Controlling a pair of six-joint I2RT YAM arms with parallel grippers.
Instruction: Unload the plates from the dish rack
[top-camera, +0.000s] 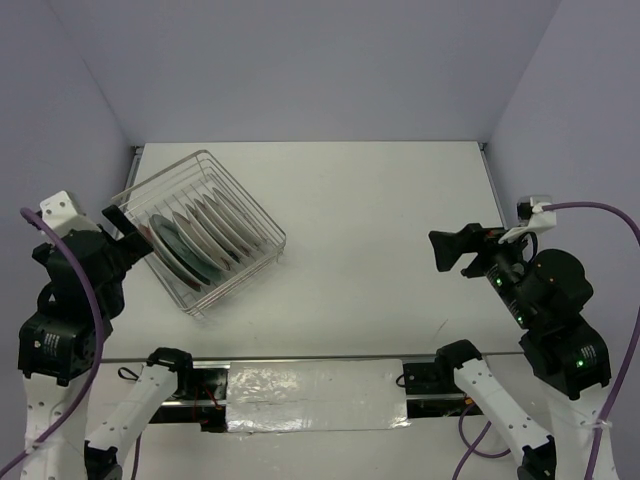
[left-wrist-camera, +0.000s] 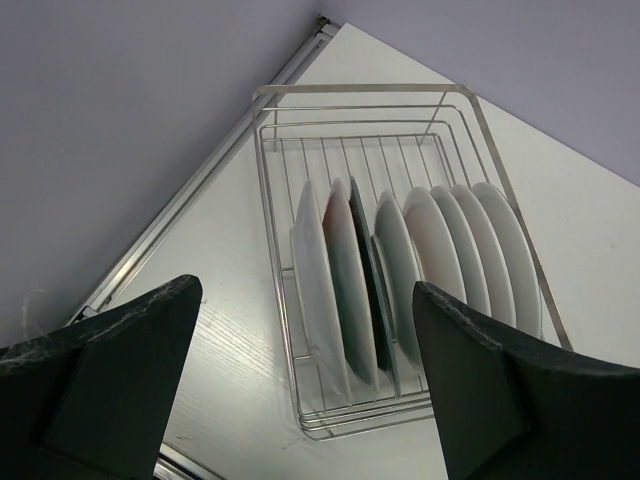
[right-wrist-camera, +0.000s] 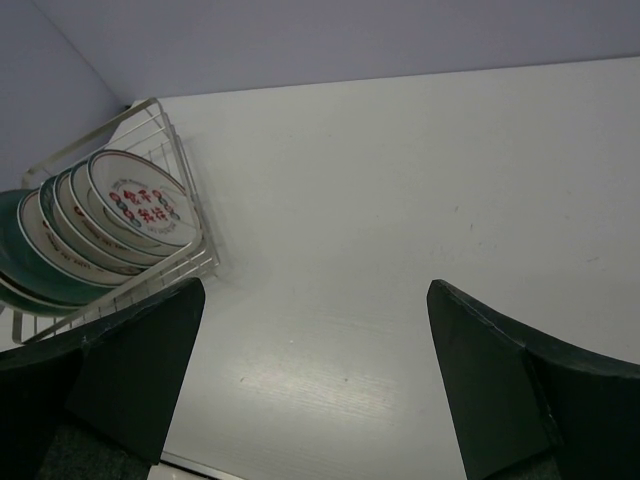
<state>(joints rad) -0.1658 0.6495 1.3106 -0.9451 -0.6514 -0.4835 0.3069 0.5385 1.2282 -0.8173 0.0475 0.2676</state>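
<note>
A: Quick status. Where are the plates sitting?

B: They're all standing upright in the dish rack, packed tight, at the far-left part of the table. Nothing is lying outside the rack.

A: Grippers?

B: The left gripper is hovering just beside the rack's near-left side with its jaws spread wide, holding nothing. The right gripper is also spread and holding nothing, well apart from the rack over bare table.

A: What's looking risky?

B: Spacing, mainly. In the left wrist view the plates are nearly touching, so a finger going in could be wedging between 2 plates, or pinching 2 instead of 1.

A: And the rack?

B: It's light wire and looks unanchored. If a plate is dragging on a prong while lifting, the whole rack could be sliding or tipping with it, and it's sitting near the table's left edge.

A: Grip?

B: A pinch on a thin glazed rim is looking slippery to me, so a tilted plate could be slipping out. A finger could also be snagging the rack's top wire on the way in.
</note>
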